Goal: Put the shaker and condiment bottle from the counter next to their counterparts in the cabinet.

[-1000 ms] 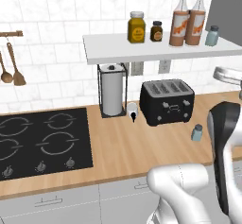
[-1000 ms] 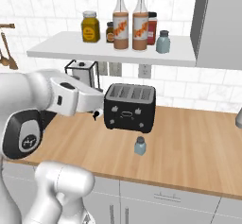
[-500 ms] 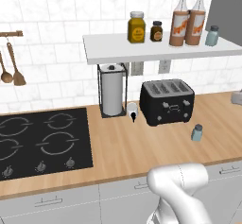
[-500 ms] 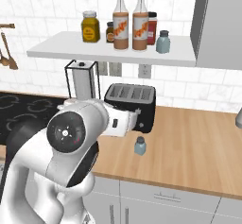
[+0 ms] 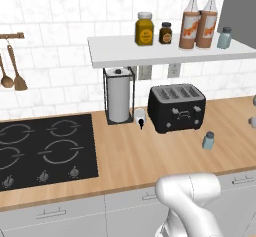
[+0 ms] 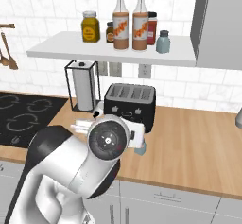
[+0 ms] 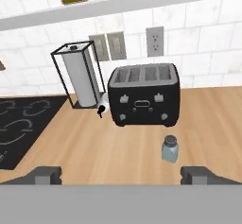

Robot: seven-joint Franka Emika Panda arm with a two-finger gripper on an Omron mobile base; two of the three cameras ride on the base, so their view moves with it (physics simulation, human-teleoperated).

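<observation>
Your end effector (image 7: pixel 121 176) hangs released and empty, fingertips spread wide; the shaker (image 7: pixel 170 149) stands just ahead, right of centre, on the tabletop (image 7: pixel 85 142).

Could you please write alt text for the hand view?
A small blue-grey shaker stands alone on the wooden counter, ahead between the two open dark fingers. Behind it sits a black toaster, with a paper towel holder to its left.

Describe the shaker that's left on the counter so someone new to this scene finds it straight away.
Start at the black toaster on the wooden counter. Just in front of its right end stands the shaker, alone on bare wood. It is small, pale blue-grey with a darker cap, like its twin up on the white shelf.
</observation>
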